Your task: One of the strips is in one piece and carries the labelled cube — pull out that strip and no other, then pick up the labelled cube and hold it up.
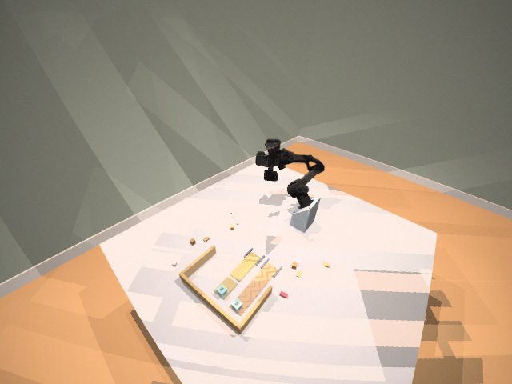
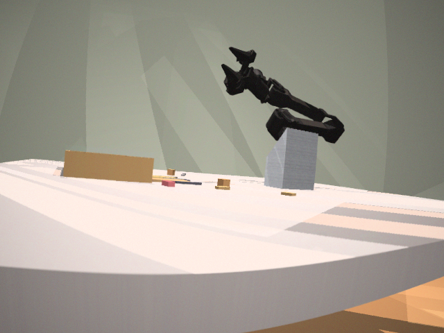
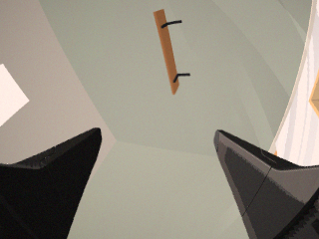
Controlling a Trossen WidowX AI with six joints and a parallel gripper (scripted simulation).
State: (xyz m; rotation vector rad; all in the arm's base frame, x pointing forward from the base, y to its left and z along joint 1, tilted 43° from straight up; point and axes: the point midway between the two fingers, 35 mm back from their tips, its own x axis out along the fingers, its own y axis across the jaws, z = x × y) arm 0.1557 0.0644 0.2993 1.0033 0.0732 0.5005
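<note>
My gripper [image 1: 270,160] [image 2: 226,56] [image 3: 159,134] is open and empty, raised high above the table and away from the strips. A plain yellow strip [image 1: 246,266] has a gap across it; its separate far piece [image 1: 230,283] carries a teal cube [image 1: 222,290] with a dark mark. Beside it, a yellow-and-orange zigzag strip [image 1: 258,283] shows no gap and carries another teal cube [image 1: 236,305] with a dark mark at its far end. The marks are too small to read. Both cubes are hidden in the exterior view and out of the wrist view.
A three-sided wooden wall [image 1: 209,299] [image 2: 107,166] surrounds the strips' far ends. Grey bars flank the strips' near ends. A red block [image 1: 283,294] [image 2: 168,183] and several small orange and yellow pieces lie around. A brown rack [image 3: 168,55] with two black hooks shows in the wrist view.
</note>
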